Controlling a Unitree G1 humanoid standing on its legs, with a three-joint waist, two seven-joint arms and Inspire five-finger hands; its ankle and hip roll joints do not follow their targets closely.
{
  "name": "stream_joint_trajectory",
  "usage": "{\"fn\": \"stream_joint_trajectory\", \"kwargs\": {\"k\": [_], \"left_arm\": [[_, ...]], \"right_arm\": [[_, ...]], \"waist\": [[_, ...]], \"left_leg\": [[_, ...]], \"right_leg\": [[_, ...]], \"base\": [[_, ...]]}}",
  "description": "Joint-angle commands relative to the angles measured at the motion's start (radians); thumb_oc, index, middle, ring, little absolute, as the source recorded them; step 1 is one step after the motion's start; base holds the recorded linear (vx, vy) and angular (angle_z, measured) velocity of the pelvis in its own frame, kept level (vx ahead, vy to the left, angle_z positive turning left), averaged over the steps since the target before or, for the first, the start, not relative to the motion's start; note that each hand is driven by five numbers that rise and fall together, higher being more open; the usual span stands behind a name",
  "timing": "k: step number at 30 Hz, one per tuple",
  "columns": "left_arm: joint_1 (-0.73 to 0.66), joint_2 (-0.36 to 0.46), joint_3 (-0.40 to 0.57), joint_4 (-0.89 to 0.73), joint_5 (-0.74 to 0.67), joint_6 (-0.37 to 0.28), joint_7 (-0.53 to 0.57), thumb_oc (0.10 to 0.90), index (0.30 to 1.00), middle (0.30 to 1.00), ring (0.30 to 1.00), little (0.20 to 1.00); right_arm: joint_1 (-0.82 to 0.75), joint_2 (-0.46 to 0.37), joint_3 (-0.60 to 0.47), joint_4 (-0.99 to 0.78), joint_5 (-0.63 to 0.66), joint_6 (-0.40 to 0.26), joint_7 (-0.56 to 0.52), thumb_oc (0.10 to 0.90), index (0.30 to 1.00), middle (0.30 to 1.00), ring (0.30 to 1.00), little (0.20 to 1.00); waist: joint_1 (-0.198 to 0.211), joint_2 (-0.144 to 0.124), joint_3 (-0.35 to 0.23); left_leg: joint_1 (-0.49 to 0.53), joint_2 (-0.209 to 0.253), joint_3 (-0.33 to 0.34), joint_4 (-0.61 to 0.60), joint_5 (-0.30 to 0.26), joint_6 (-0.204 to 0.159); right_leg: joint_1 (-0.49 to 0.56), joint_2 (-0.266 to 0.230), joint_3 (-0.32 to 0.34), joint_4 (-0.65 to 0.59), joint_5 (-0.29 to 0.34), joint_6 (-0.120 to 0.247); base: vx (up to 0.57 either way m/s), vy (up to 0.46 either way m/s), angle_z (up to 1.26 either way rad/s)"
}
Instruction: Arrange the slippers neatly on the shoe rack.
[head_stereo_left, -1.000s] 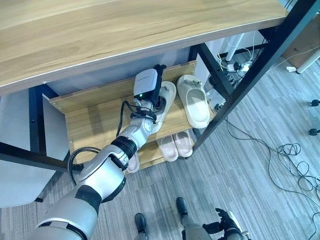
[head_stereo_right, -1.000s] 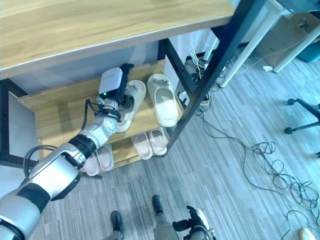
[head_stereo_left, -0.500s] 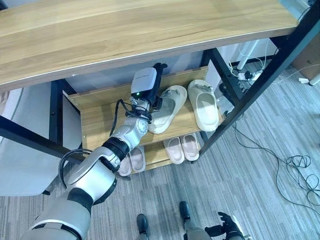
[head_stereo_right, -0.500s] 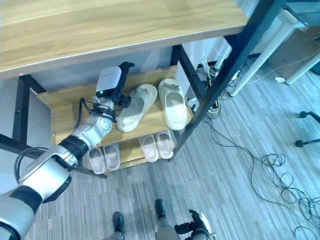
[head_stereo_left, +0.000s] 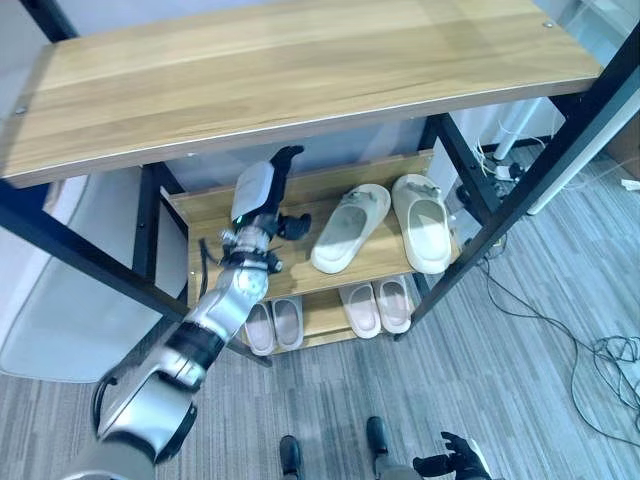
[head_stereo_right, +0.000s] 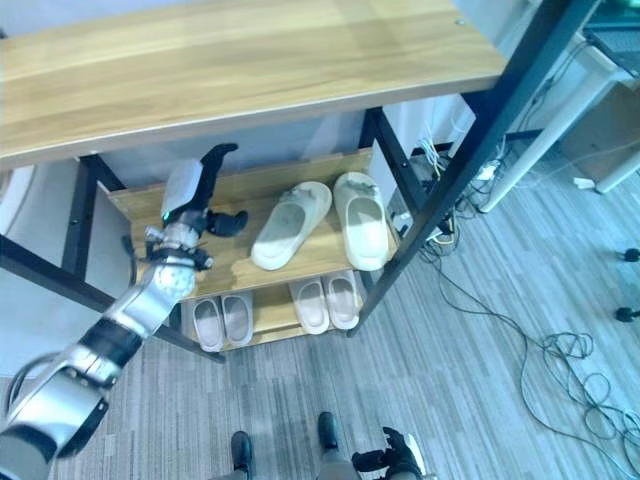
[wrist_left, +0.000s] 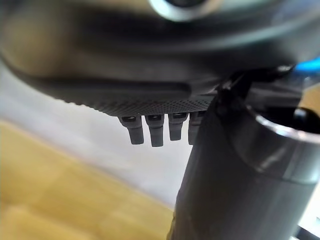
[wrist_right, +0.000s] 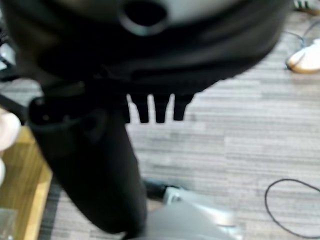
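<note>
One tall shoe rack (head_stereo_left: 300, 90) of black metal posts and three light wooden shelves stands on grey striped carpet (head_stereo_left: 500, 380). Its wide top board leaves the back of the middle shelf (head_stereo_left: 250, 215) in view. On that middle shelf lie two large cream slippers: the right cream slipper (head_stereo_left: 423, 222) sits straight near the right post, while the left cream slipper (head_stereo_left: 350, 227) lies tilted, toe leaning toward its mate, the two just beside each other. The bottom shelf carries two pairs of small pale pink slippers, a left pink pair (head_stereo_left: 273, 325) and a right pink pair (head_stereo_left: 379, 306), partly hidden by the shelf above.

The left hand (head_stereo_left: 262, 190) reaches over the middle shelf, left of the tilted slipper and apart from it, fingers straight, thumb out, holding nothing. The right hand (head_stereo_left: 458, 462) hangs low above the carpet, fingers relaxed and empty, partly cut off by the head view's edge.
</note>
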Motion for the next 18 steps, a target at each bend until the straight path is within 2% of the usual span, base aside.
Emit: {"fn": "stream_joint_trajectory", "kwargs": {"k": [1, 7, 18], "left_arm": [[-0.1, 0.018, 0.068, 0.011, -0.028, -0.082, -0.002, 0.8, 0.9, 0.9, 0.9, 0.9], [0.088, -0.047, 0.07, -0.078, -0.123, -0.116, -0.09, 0.8, 0.9, 0.9, 0.9, 0.9], [0.137, -0.146, -0.006, -0.06, -0.217, -0.136, -0.141, 0.8, 0.9, 0.9, 0.9, 0.9]], "right_arm": [[0.03, 0.036, 0.005, 0.01, -0.007, 0.01, 0.012, 0.8, 0.9, 0.9, 0.9, 0.9], [0.043, 0.049, 0.007, 0.003, -0.023, 0.018, 0.013, 0.8, 0.9, 0.9, 0.9, 0.9], [0.048, 0.06, 0.029, 0.007, -0.031, 0.02, 0.008, 0.8, 0.9, 0.9, 0.9, 0.9]], "waist": [[0.012, -0.044, -0.008], [0.026, -0.049, -0.033], [0.025, -0.047, -0.064]], "left_leg": [[0.016, -0.039, -0.036, 0.001, -0.086, -0.002], [0.05, -0.037, -0.04, 0.001, -0.093, -0.003], [0.057, -0.034, -0.052, 0.001, -0.089, -0.003]], "right_leg": [[0.03, -0.041, -0.058, 0.005, -0.067, 0.075], [0.069, -0.038, -0.075, 0.005, -0.076, 0.07], [0.082, -0.035, -0.088, 0.005, -0.078, 0.066]], "base": [[0.02, -0.006, 0.08], [0.02, -0.005, 0.03], [0.01, -0.009, 0.02]]}}
